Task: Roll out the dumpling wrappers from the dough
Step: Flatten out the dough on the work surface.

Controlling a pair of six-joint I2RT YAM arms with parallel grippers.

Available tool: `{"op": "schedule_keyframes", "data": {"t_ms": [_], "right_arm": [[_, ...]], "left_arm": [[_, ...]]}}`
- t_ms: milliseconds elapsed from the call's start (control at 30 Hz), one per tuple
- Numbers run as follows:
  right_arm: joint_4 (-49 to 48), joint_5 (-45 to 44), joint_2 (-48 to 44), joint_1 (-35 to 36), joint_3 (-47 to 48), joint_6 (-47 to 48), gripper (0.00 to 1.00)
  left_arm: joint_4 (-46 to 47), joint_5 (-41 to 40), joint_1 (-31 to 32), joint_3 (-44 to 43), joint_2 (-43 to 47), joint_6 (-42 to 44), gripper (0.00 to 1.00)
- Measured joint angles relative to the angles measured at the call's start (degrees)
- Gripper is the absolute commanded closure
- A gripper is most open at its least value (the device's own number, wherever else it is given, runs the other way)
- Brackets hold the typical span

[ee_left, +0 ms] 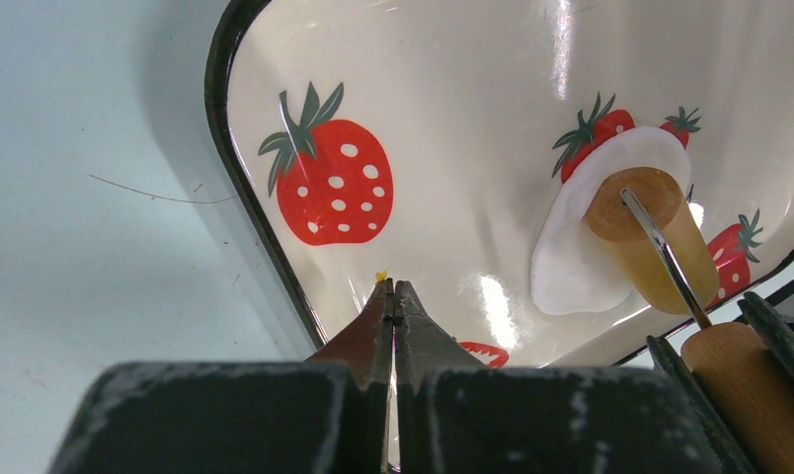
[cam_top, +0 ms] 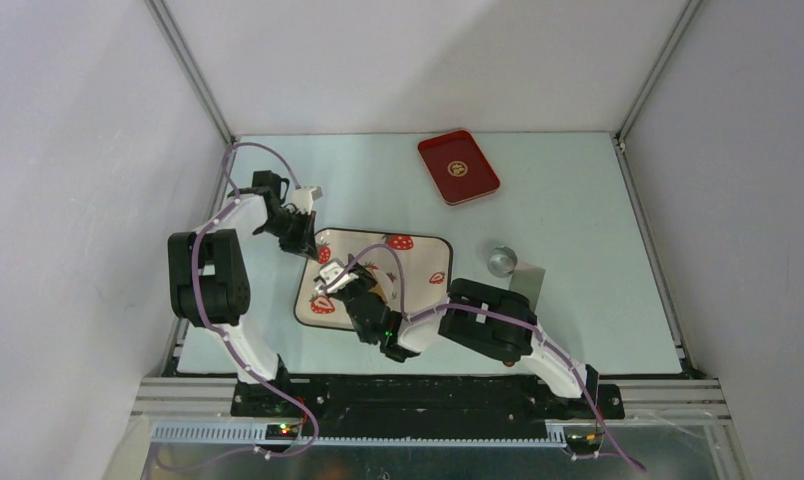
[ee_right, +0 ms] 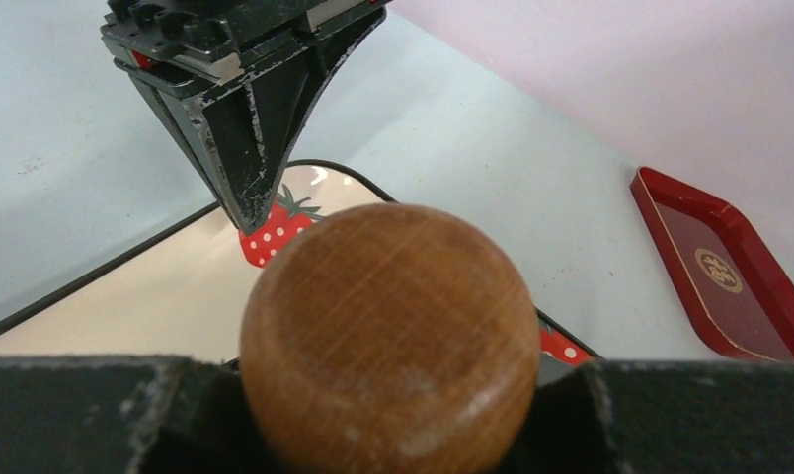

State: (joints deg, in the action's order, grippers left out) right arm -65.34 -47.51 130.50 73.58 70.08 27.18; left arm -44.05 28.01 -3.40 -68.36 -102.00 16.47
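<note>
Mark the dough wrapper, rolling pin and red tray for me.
dumpling wrapper (ee_left: 574, 269): left wrist view, bare lower-left part of the flat white piece.
rolling pin (ee_right: 388, 336): right wrist view, round wooden handle end.
red tray (cam_top: 472, 183): top view, bare floor beside the emblem.

Two trays: one strawberry-print tray (cam_top: 423, 258), one red tray (cam_top: 459, 167). One rolling pin (ee_left: 650, 237), one dumpling wrapper (ee_left: 571, 267), one silvery cup (cam_top: 500, 260), one grey sheet (cam_top: 527, 282), two claws: left claw (ee_left: 394, 291), right claw (cam_top: 333, 280)
</note>
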Motion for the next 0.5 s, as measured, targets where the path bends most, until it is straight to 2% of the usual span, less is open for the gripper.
{"op": "schedule_keyframes", "data": {"t_ms": [500], "right_arm": [[-1.3,-1.1,-1.4,-2.5,-2.8,0.0,1.00]], "left_arm": [[0.0,-0.4,0.0,0.0,0.0,0.0,1.00]]}}
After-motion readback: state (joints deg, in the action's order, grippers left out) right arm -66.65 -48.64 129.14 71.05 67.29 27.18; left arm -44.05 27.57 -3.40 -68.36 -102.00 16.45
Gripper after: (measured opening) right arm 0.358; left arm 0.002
